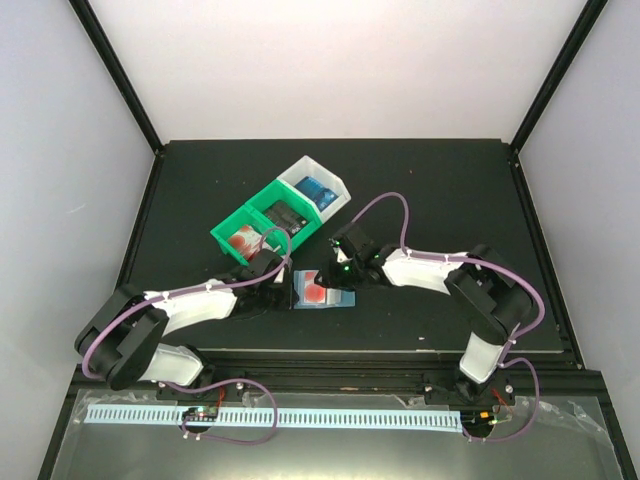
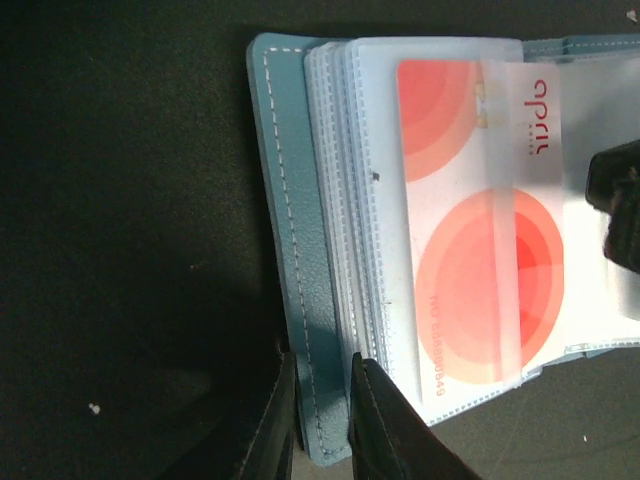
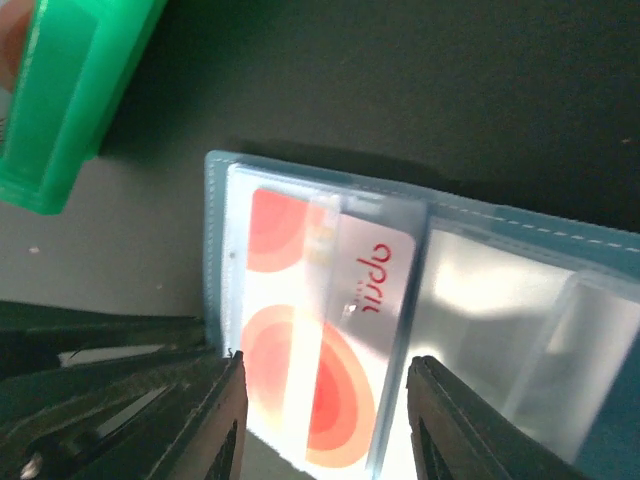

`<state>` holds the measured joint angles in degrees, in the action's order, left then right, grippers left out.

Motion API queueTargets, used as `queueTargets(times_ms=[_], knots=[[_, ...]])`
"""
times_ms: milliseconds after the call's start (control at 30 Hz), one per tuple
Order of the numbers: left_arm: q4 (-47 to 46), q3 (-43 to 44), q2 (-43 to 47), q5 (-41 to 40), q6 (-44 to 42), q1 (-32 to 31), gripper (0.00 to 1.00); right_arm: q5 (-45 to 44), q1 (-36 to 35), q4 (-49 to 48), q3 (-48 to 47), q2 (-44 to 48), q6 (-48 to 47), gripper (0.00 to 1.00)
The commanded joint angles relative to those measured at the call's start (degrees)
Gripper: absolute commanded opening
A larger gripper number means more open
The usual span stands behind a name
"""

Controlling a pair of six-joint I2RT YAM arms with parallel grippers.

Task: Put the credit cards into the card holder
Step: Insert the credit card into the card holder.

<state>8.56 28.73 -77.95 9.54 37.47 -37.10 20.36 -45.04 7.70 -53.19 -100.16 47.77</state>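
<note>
Left gripper (image 2: 322,378) pinches the holder's (image 2: 286,200) left edge; right gripper (image 3: 328,400) stands spread over the half-pocketed red card (image 3: 290,350).

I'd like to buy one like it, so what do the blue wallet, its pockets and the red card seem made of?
The wallet looks like matte leather or imitation leather, given its stitched edge. The pockets seem soft frosted plastic; the red card shows through them. That card looks like stiff glossy plastic, flat with printed circles.
</note>
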Motion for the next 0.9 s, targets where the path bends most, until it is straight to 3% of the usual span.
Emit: queueTargets(times_ms=[0, 133, 500, 700, 867], knots=[[0.6, 0.6, 1.2, 1.9, -1.1, -0.4, 0.18, -10.2, -2.0, 10.4, -3.7, -1.2, -1.8, 0.45], [0.2, 0.6, 0.7, 2.4, -1.1, -0.3, 0.18, -10.2, -3.2, 10.9, -5.5, -3.0, -1.9, 0.36], [-1.5, -0.1, -0.3, 3.7, -1.1, -0.5, 0.16, -4.6, -4.6, 6.7, -6.1, -4.3, -2.8, 0.23], [-3.0, -0.5, -0.5, 5.0, -1.2, -0.5, 0.16, -0.6, -4.7, 4.3, -6.2, -4.6, -3.2, 0.30], [-3.3, -0.8, -0.4, 5.1, -0.8, -0.5, 0.16, -7.7, -5.2, 10.1, -7.8, -3.2, -3.5, 0.41]])
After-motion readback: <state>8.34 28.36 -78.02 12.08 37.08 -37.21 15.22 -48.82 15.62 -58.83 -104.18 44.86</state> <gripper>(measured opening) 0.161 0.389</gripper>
